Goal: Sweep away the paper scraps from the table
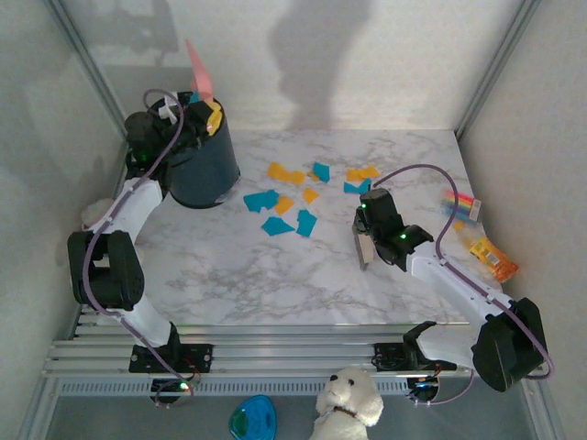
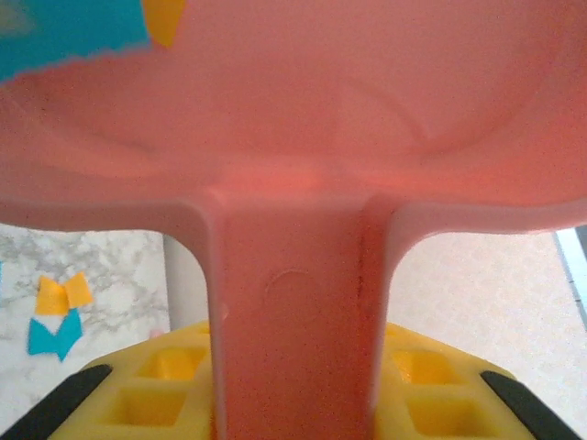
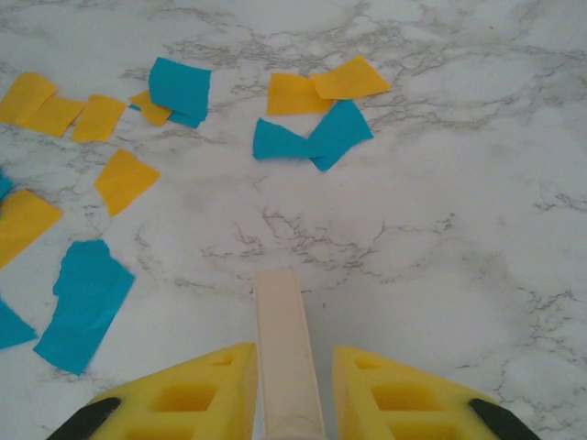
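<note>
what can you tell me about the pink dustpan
The dustpan looks like smooth pink plastic: a wide shallow scoop with a flat, straight handle that bears a round moulded mark. The left fingers are shut on the handle, one yellow pad on each side. It is off the table, above a dark bin at the far left, with the scoop pointing up. A teal scrap and an orange one sit in one corner of the scoop.
</note>
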You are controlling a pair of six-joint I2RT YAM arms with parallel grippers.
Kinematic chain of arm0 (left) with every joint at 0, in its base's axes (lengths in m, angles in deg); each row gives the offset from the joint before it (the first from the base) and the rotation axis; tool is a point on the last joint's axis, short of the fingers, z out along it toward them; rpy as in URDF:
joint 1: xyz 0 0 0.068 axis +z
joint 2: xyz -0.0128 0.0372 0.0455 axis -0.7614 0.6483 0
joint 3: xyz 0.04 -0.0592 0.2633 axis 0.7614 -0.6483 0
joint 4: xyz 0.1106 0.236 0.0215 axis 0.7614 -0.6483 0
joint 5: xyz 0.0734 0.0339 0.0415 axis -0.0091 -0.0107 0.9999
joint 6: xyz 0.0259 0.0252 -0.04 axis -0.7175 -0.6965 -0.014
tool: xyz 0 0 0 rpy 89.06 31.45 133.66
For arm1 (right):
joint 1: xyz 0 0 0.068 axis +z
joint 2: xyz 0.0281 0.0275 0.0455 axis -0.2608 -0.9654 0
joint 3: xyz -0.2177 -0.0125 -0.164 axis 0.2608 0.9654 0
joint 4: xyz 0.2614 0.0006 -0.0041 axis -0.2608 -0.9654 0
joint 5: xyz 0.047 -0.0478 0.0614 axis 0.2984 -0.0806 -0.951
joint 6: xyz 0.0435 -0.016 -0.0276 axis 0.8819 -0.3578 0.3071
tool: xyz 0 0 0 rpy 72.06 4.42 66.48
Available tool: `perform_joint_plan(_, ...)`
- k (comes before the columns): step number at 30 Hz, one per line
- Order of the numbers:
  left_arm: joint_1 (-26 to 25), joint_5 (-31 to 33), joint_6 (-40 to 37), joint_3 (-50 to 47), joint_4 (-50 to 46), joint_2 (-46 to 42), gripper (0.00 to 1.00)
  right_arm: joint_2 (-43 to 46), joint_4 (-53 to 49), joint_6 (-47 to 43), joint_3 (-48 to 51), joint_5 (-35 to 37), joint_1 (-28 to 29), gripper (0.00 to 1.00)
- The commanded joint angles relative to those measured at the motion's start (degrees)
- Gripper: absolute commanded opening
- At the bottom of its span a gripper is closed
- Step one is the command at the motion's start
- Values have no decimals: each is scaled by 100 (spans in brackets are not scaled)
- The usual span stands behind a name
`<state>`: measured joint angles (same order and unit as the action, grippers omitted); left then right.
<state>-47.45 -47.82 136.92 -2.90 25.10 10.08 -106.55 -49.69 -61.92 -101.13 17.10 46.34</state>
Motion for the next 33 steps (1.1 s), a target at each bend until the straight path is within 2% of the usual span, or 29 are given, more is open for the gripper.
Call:
perform_joint_plan(1,43,131,615,-147,955,-107,0,-14,-21,33,-222,-52,-34,0)
perform_joint_plan(9,42,290,1213,-410,1522,-11,0,7,-41,31,-188,-35,-37,0)
perform_joint_plan(17,42,470,2172,-738,2639,136,0,22,-59,27,-181,-8,-41,0)
perform_joint_plan(23,30,631,2594,-886,3118,153,0,6,-41,39,-180,-19,-44,0)
perform_joint_plan(28,1,819,3329,-1093,3919,241,0,21,-62,37,-161,-4,-46,0)
perform_joint_plan(33,-53,948,3629,-1157,4250,317,0,10,-61,46,-182,-26,-38,0)
